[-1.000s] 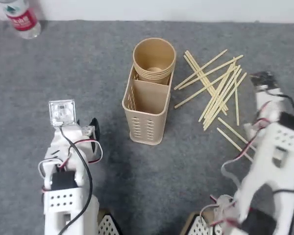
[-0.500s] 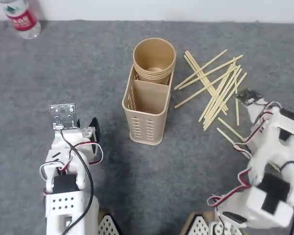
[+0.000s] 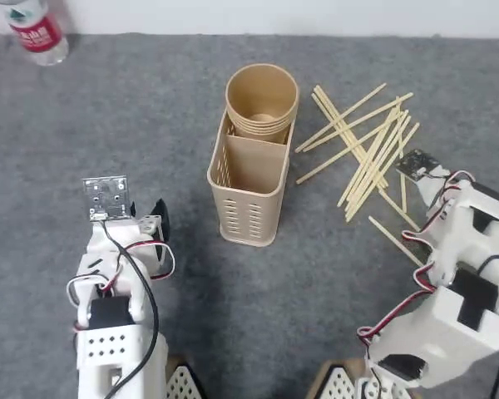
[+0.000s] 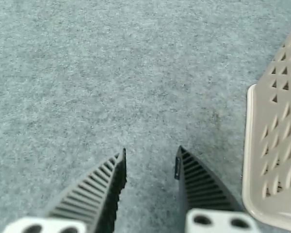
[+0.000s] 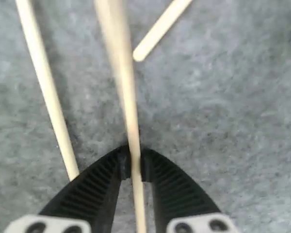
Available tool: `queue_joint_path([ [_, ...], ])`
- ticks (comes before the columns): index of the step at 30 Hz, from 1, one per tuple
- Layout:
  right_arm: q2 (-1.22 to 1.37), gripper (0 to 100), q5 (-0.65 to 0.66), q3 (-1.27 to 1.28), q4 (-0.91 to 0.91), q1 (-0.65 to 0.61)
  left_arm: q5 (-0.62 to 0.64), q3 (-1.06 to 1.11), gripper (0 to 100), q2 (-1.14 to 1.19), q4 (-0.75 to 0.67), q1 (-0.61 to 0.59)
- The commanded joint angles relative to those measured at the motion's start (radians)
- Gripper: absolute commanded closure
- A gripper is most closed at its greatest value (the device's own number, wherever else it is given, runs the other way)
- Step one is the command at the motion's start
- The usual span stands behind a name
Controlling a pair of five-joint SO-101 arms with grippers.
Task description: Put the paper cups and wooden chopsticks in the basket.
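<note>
A beige slotted basket (image 3: 248, 193) stands mid-table, with a stack of paper cups (image 3: 262, 100) in its far compartment. Wooden chopsticks (image 3: 362, 150) lie scattered on the grey mat to its right. My right arm (image 3: 466, 241) is bent down over the near end of that scatter. In the right wrist view my right gripper (image 5: 132, 166) is shut on one chopstick (image 5: 123, 92) just above the mat, and another chopstick (image 5: 46, 90) lies beside it. My left gripper (image 4: 150, 165) hangs open and empty over bare mat, left of the basket wall (image 4: 274, 145).
A plastic bottle (image 3: 35, 32) lies at the far left corner. The near compartment of the basket holds nothing. Open mat stretches between the two arms and in front of the basket.
My right arm has swung down and inward onto the near chopsticks, and one loose stick there has shifted. The left arm stayed almost still.
</note>
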Motion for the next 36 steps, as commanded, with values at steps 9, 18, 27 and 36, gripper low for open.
queue_joint_path([
  [9,-0.367,99.2,-0.054,-0.172,0.269,-0.054,-0.034,0.005,83,-0.015,-0.037,0.051],
  [18,-0.84,99.2,-0.465,-0.267,0.367,-0.483,-0.031,0.005,83,-0.015,-0.037,0.048],
  [27,-0.987,99.2,-1.014,-0.249,-0.024,-0.875,-0.031,0.005,83,-0.015,-0.037,0.044],
  [36,-0.99,99.2,-1.129,-0.074,-0.28,-1.076,-0.031,0.005,83,-0.015,-0.037,0.048],
])
